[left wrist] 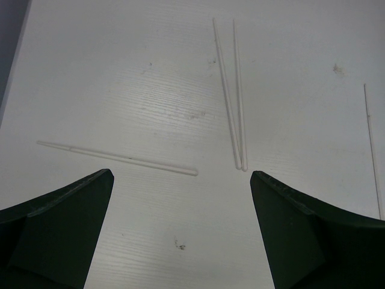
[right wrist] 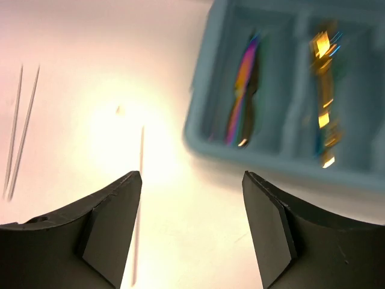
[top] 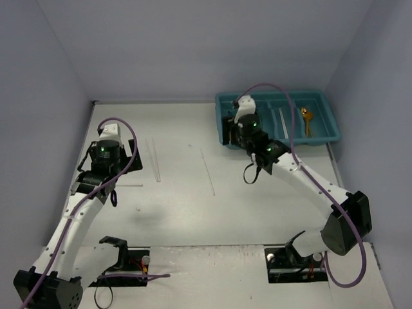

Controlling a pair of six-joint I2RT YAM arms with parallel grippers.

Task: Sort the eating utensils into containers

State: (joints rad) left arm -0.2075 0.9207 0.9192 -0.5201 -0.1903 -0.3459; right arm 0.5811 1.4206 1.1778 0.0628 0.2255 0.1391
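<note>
Four white chopsticks lie loose on the table: a pair [left wrist: 234, 96], a lone one [left wrist: 117, 158] left of it, and a lone one [right wrist: 142, 150] nearer the tray. My left gripper [left wrist: 181, 172] hangs open and empty above the table, just short of the pair's near ends. My right gripper [right wrist: 191, 173] is open and empty over the table, off the near left corner of the teal tray [right wrist: 204, 129]. The tray [top: 332, 136] holds an iridescent purple utensil [right wrist: 243, 78], a gold one [right wrist: 325, 90], a white chopstick [top: 282, 122] and another gold utensil [top: 306, 119].
The tray stands at the back right, close to the right wall. Walls close in the table at the left, back and right. Both arm bases are mounted at the near edge.
</note>
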